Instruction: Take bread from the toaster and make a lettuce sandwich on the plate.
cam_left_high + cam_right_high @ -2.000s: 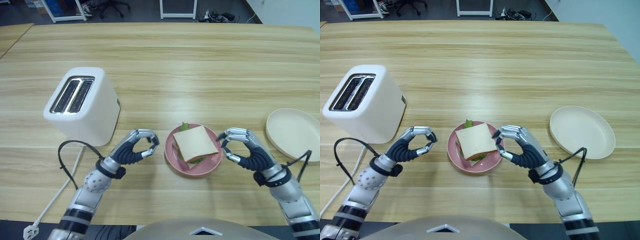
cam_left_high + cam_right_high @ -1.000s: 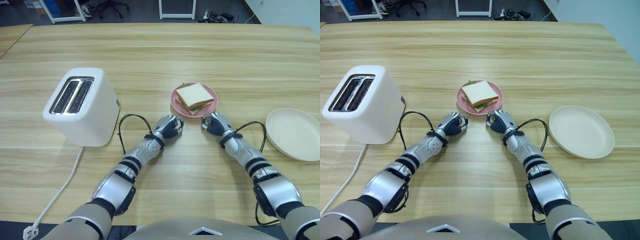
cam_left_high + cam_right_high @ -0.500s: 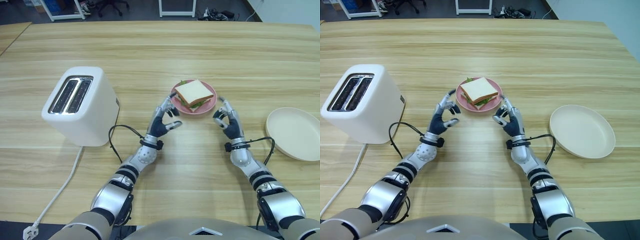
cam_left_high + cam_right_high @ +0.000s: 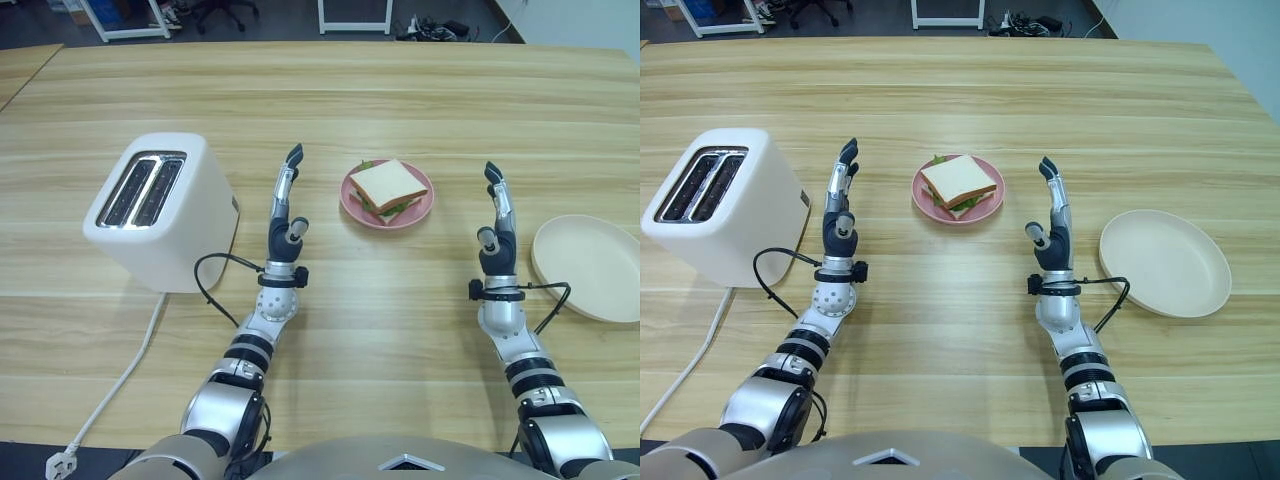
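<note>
Both hands are free: L hand (image 4: 283,215) and R hand (image 4: 495,232) have fingers stretched straight, pointing away from the robot, holding nothing. Sandwich (image 4: 388,187) sits on the pink plate (image 4: 346,198), further out on the table (image 4: 400,100), roughly between the hands and well apart from each. Task looks done or nearly so: two bread slices stacked w/ green lettuce peeking at the edges, and the toaster (image 4: 165,215) slots look empty.

Handling, as a guess: sandwich is light and soft. Bread squashes easily, and the leaf is slick, so the top slice could slide if tilted. Best taken by opp. crust edges w/ a gentle pinch, or move the plate by its rim instead. Plate seems rigid, smooth, shallow, round; plastic or ceramic, can't tell. It may skid on the table.

Materials: bread is white, squarish, matte, w/ a pale tan crust. Toaster is a cream box w/ rounded corners and two dark slots on top. Its white cord (image 4: 125,375) trails to the near edge. Beige plate (image 4: 590,268), round, lies near R hand, on its right. Table is pale wood grain, smooth.
</note>
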